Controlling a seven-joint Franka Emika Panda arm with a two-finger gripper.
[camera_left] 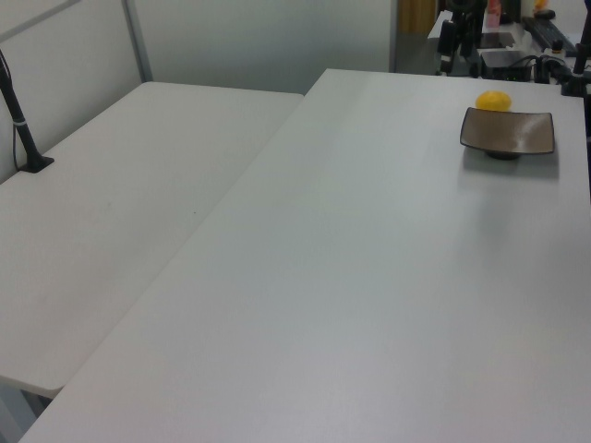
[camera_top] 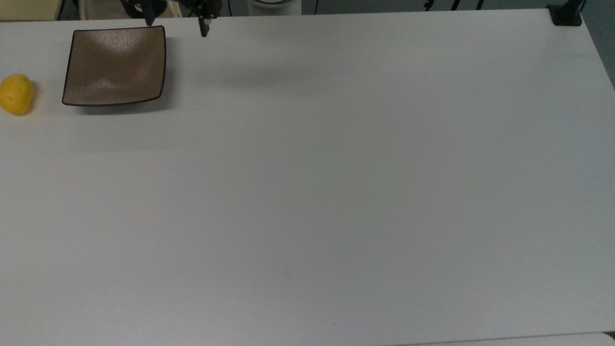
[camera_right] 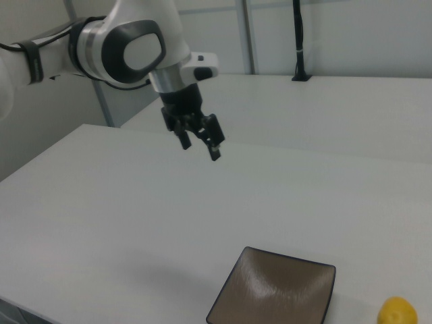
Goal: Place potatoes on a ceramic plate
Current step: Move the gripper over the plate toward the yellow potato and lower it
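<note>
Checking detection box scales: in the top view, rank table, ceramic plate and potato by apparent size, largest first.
1. Table, spanning nearly the whole top view.
2. Ceramic plate, near the top view's upper left.
3. Potato, far smaller than the plate, at the top view's left edge.
No near-ties.

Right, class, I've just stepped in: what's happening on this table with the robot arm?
A single robot arm hangs above the white table with its end effector open and holding nothing. The yellow potato lies on the table beside the square brown plate, on the top view's left, not touching it. The plate has nothing on it. The end effector is in the air near the plate's far edge, so the potato has not yet been picked up.
</note>
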